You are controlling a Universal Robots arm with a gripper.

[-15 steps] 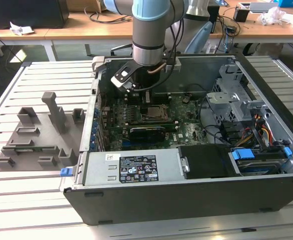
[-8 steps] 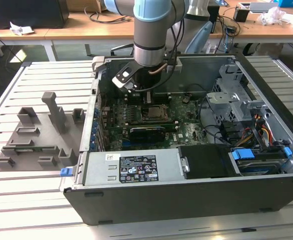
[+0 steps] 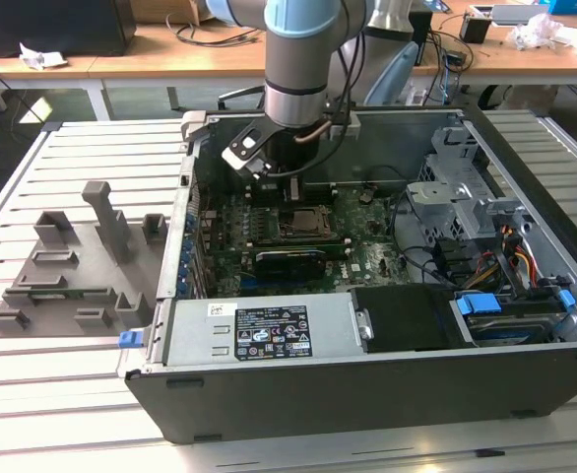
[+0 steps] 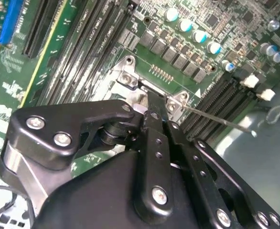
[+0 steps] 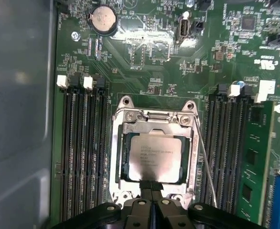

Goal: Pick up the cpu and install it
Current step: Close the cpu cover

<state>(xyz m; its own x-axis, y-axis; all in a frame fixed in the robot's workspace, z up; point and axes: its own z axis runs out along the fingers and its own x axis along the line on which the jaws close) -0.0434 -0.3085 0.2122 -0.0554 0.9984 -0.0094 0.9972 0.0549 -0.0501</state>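
- Your cpu [image 5: 154, 156] lies flat inside the metal socket frame [image 5: 117, 143] on the motherboard [image 5: 145, 52], between the memory slots [image 5: 80, 143].
- Your gripper [image 5: 151, 183] hangs just over the cpu's edge, its fingers [image 5: 145, 187] pressed together, gripping nothing.
- The grey holder tray [image 3: 72, 271] sits on the counter [image 3: 32, 394], well apart.

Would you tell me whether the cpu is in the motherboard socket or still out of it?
In: the cpu lies flat inside the socket frame, with the gripper at its edge.
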